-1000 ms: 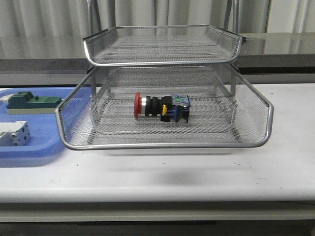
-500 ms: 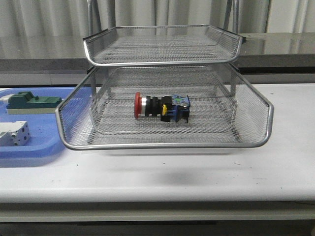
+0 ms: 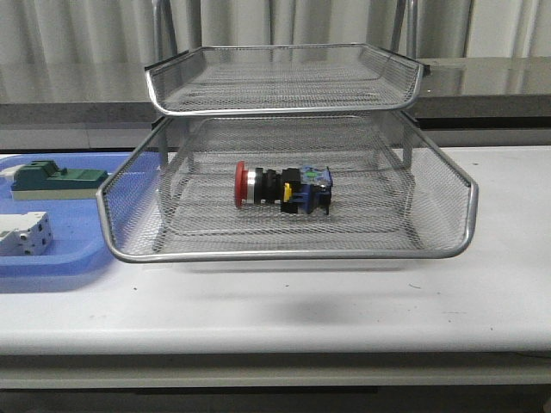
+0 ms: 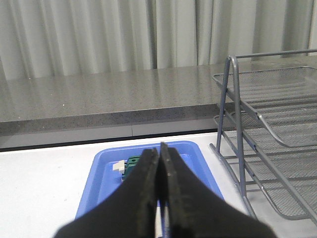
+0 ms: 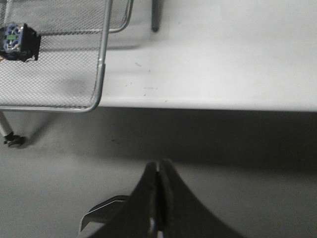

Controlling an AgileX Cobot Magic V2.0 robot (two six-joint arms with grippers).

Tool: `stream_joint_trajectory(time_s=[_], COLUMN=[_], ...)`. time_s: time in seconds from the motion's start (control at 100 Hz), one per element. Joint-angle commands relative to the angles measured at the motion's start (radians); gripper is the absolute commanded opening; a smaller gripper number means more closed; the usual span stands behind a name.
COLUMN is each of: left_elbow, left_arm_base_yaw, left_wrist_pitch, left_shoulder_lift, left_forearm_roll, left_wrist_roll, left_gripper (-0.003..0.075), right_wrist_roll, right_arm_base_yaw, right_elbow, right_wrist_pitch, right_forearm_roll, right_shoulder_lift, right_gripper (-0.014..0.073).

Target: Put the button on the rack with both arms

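Note:
The button (image 3: 282, 188) lies on its side in the lower tier of the silver wire-mesh rack (image 3: 288, 254), red cap to the left, blue rear block to the right. Its blue rear end also shows in the right wrist view (image 5: 18, 40), inside the rack's mesh (image 5: 101, 59). No arm shows in the front view. My left gripper (image 4: 159, 151) is shut and empty, held level in front of the blue tray, with the rack's side (image 4: 277, 114) beside it. My right gripper (image 5: 158, 166) is shut and empty, off the table's front edge, away from the rack.
A flat blue tray (image 3: 52, 267) sits left of the rack, holding a green block (image 3: 56, 179) and a white terminal block (image 3: 24, 234). The tray (image 4: 106, 168) and green block (image 4: 132, 166) also show in the left wrist view. A grey ledge and curtains stand behind the table.

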Motion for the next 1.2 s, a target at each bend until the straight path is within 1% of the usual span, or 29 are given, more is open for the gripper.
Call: stream_joint_trajectory(time_s=[0.0,0.16,0.24,0.41,0.62,0.8,0.9,1.01,1.19], left_elbow=[-0.028,-0.028,-0.028,-0.028,-0.028,-0.028,-0.028,-0.028,-0.028], left_arm_base_yaw=[0.004,0.004,0.004,0.004,0.004,0.004,0.004,0.004,0.004], left_wrist_pitch=[-0.080,-0.080,-0.080,-0.080,-0.080,-0.080,-0.080,-0.080,-0.080], left_shoulder_lift=[0.008,0.008,0.008,0.008,0.008,0.008,0.008,0.008,0.008], left_forearm_roll=[-0.011,-0.011,-0.011,-0.011,-0.011,-0.011,-0.011,-0.011,-0.011], left_wrist_roll=[-0.010,-0.010,-0.010,-0.010,-0.010,-0.010,-0.010,-0.010,-0.010], left_gripper=[-0.0020,-0.0020,-0.0020,-0.0020,-0.0020,-0.0020,-0.0020,-0.0020,-0.0020], right_wrist_roll=[-0.031,-0.120,-0.147,-0.149,-0.149,-0.148,-0.148,-0.148,-0.148], right_arm_base_yaw=[0.001,0.011,0.041,0.155,0.328,0.449,0.498,0.546,0.588], right_elbow=[-0.034,-0.034,-0.034,-0.034,-0.034,-0.034,-0.034,-0.034,-0.035], right_wrist_pitch=[-0.053,-0.071,-0.087,-0.160,-0.307,-0.405,-0.457,-0.547,-0.653], right_forearm_roll=[0.083,0.167,0.189,0.191,0.195,0.199,0.199,0.199,0.199], right_shoulder_lift=[0.064,0.178,0.233,0.343,0.475,0.581,0.625,0.672,0.716], right_gripper=[-0.0067,-0.0067,-0.0067,-0.0067,-0.0067,-0.0067,-0.0064,-0.0064,-0.0057])
